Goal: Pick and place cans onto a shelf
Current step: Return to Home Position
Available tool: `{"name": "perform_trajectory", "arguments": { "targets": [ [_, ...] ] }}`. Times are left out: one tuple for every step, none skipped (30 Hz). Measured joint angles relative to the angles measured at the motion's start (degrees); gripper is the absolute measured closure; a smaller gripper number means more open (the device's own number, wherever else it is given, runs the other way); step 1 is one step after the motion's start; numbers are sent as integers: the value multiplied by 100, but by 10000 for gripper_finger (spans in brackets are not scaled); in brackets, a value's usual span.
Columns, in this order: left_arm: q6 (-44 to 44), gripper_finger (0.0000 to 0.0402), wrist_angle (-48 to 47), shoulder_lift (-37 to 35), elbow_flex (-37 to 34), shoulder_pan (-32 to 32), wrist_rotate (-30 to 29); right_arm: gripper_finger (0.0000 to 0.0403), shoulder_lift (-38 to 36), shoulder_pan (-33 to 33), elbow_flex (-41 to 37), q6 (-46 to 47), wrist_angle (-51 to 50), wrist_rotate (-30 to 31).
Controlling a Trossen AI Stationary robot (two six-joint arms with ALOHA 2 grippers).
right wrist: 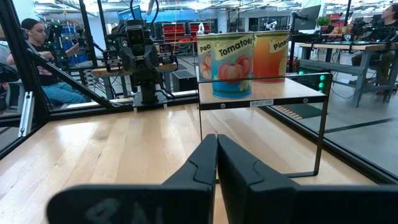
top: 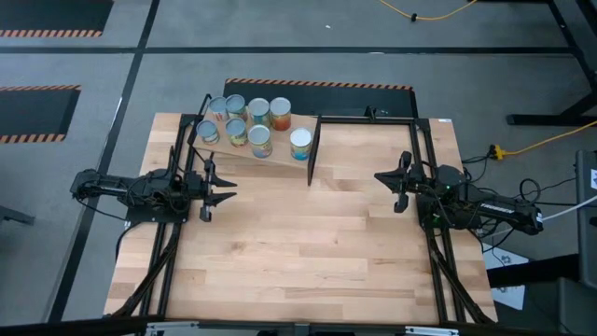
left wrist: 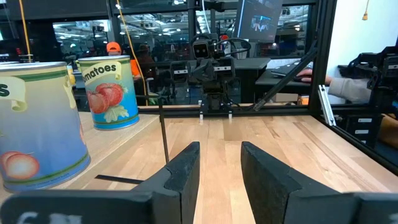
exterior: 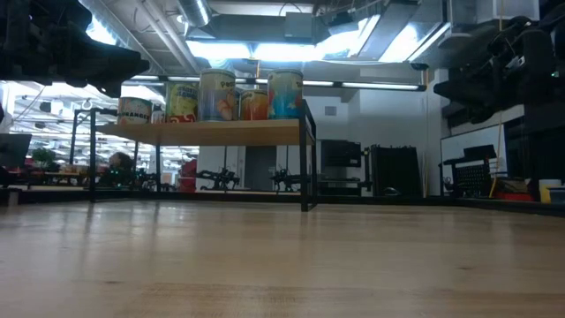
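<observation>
High view: eight cans (top: 260, 140) are counted on one shelf (top: 280, 161), set at the far left of the tabletop (top: 298, 243). Silvery tops and colourful labels are seen. A black divider (top: 312, 154) closes the shelf's right end. The left claw (left wrist: 221, 149) is held nearby, fingers apart; the right claw (right wrist: 216, 140) is kept at the right, fingers together, empty.
</observation>
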Motion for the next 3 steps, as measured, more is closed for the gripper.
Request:
{"name": "perform_trajectory", "arguments": {
  "targets": [
    [0, 291, 0, 0, 1, -1, 0, 386, 0, 0, 0, 0, 0, 0],
    [1, 291, 0, 0, 1, -2, 0, 386, 0, 0, 0, 0, 0, 0],
    [2, 291, 1, 0, 1, -1, 0, 386, 0, 0, 0, 0, 0, 0]
  ]
}}
